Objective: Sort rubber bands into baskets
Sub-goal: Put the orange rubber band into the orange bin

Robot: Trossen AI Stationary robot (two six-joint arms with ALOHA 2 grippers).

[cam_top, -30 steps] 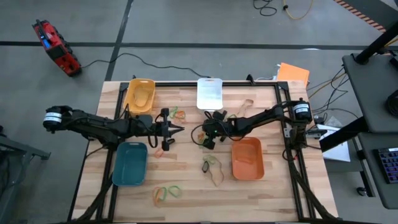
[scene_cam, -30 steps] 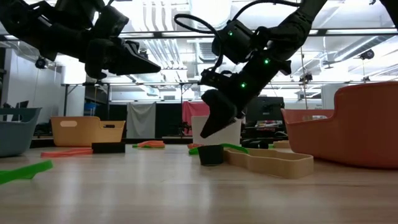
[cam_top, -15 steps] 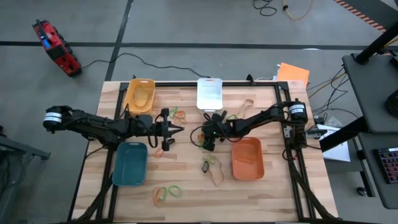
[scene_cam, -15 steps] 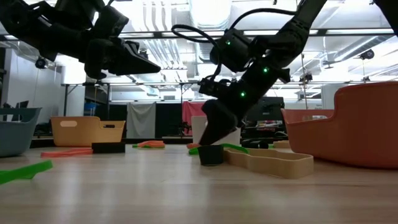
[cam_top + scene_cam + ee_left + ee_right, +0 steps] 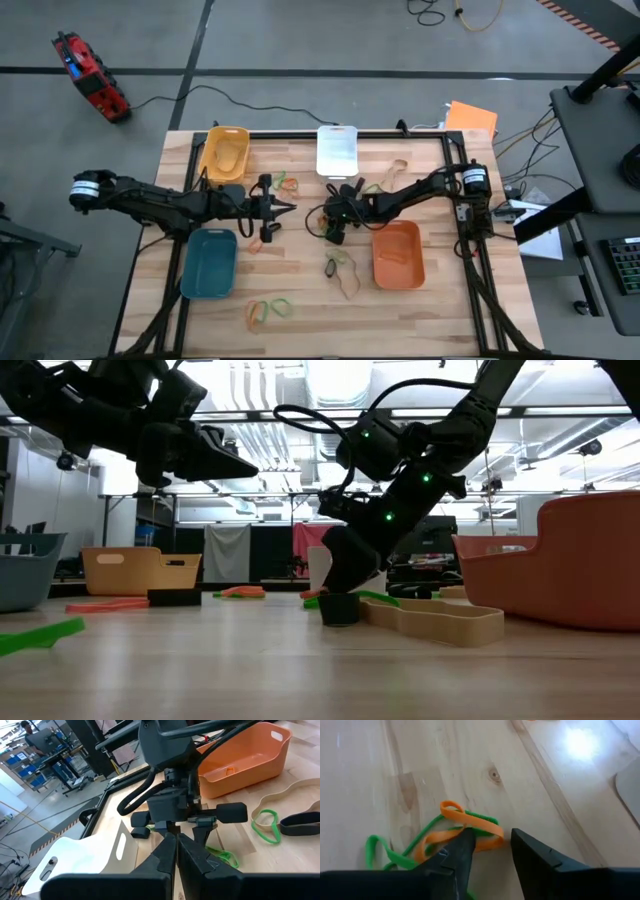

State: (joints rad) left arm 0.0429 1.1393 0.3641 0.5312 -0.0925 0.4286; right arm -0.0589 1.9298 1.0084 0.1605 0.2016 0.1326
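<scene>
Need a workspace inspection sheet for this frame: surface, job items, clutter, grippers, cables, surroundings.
Surface: wooden table, black frame around it.
Job's things: yellow basket, white basket, teal basket, orange basket; bands loose on the table, with an orange band and a green band tangled together.
Clutter: nothing seen.
Grippers: left gripper shut, empty, raised mid-table; right gripper low over the tangle, fingers apart.
Cables: black cable on the floor behind the table.
Surroundings: red device on the floor; desk at right.
</scene>
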